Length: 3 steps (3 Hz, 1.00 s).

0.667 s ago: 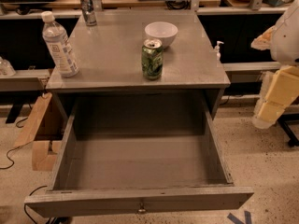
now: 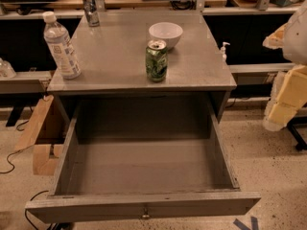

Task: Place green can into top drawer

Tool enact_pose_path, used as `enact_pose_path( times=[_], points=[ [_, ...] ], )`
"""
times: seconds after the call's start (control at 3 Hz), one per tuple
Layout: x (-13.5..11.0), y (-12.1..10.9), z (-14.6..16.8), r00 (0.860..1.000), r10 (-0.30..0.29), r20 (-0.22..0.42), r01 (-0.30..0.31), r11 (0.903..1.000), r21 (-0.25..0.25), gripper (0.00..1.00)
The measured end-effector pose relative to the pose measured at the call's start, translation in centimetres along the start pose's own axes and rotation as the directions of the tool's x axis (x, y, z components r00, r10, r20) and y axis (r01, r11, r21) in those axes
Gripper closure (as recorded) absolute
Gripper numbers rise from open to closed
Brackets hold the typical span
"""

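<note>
While the green can (image 2: 157, 60) stands on the cabinet top (image 2: 112, 56) by the white bowl (image 2: 165, 33), top drawer (image 2: 144, 206) open below, it's pre-grasp, I'd say: gripper (image 2: 282, 102), far right & well apart (open), must reach over to the can.

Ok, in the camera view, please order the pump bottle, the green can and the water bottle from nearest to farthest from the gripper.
The gripper is at the right edge.
1. pump bottle: just right of the cabinet top.
2. green can: middle of the top, near its front.
3. water bottle: front left corner.
</note>
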State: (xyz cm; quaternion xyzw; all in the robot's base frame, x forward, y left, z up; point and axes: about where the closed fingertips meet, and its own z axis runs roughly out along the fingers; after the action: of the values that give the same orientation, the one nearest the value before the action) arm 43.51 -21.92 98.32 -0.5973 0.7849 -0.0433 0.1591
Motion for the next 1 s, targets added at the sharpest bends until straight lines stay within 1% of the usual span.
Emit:
enact_pose_path(
  times=[0.33, 0.67, 1.0],
  points=[
    [1.3, -1.5, -0.5, 0.994, 0.049, 0.096, -0.053, 0.9977, 0.042, 0.0],
    [-0.6, -4.7, 0.1, 0.947, 0.042, 0.317, -0.071, 0.9942, 0.081, 0.0],
    [-6.8, -10.3, 4.6, 0.761, -0.021, 0.648, -0.043, 0.9956, 0.083, 0.0]
  ],
)
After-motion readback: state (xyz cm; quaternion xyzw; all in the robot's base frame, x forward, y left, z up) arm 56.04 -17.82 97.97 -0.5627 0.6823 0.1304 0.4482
